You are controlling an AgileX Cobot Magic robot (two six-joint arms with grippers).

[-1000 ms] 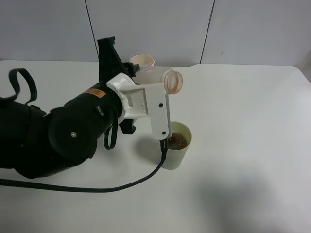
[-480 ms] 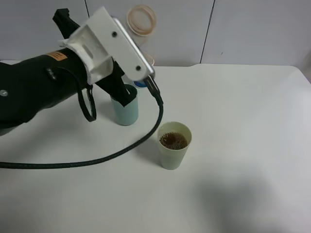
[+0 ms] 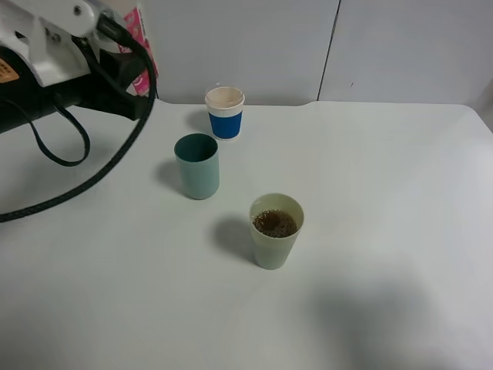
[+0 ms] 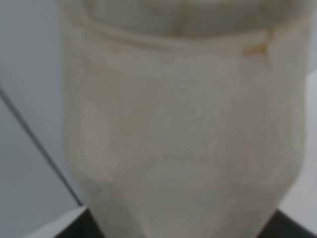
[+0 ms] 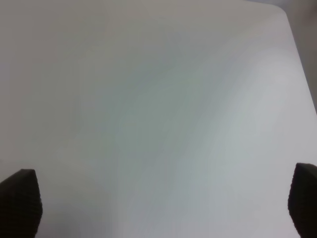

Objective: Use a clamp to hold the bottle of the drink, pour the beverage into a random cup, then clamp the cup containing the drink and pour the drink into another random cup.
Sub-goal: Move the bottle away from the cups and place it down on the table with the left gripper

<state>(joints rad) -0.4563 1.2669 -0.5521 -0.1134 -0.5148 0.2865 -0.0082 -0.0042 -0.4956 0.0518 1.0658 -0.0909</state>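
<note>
The left gripper [image 3: 123,69] is clamped on the bottle [image 4: 183,139] above the back corner of the white table [image 3: 385,193], with the pink-red label showing just above its jaws. The right gripper [image 5: 161,203] hangs with jaws spread wide over bare tabletop, holding nothing. All three cups stand clear of the left gripper: the teal cup [image 3: 199,177] and the blue-sleeved paper cup [image 3: 225,123] are nearer to it, and the pale yellow-green tumbler [image 3: 273,250], with the brown beverage [image 3: 275,223] inside, is farthest away.
</note>
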